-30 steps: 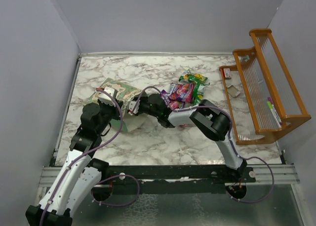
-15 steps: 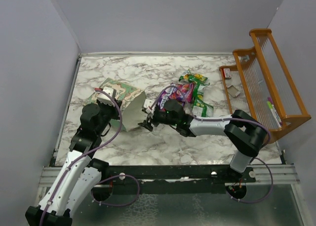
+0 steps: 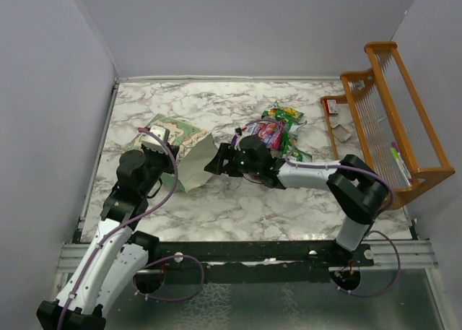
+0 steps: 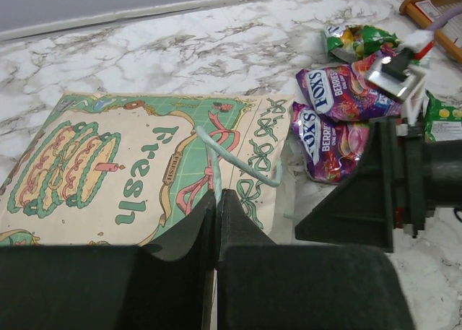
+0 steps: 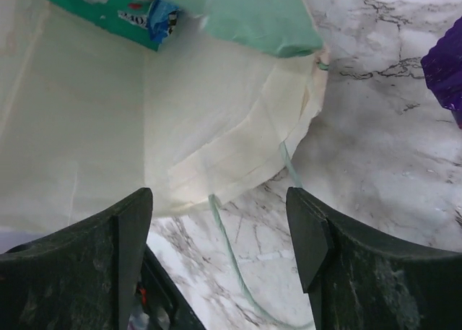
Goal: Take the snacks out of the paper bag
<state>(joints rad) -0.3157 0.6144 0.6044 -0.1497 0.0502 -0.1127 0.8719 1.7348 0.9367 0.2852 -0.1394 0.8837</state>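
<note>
Paper bag [image 5: 94, 113] lies open-mouthed just ahead of right pincer [image 5: 216, 218].

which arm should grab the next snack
Right, likely: the right gripper is open at the mouth of the paper bag, facing a green packet inside, while the left gripper is shut on its edge.

My right tool [image 3: 213, 164] has spread its jaws wide from nearly closed. My right arm has folded more, its elbow swinging out to the right. The tool has drawn back from over the bag [image 3: 191, 167] to its mouth, whose cream inside now shows.
</note>
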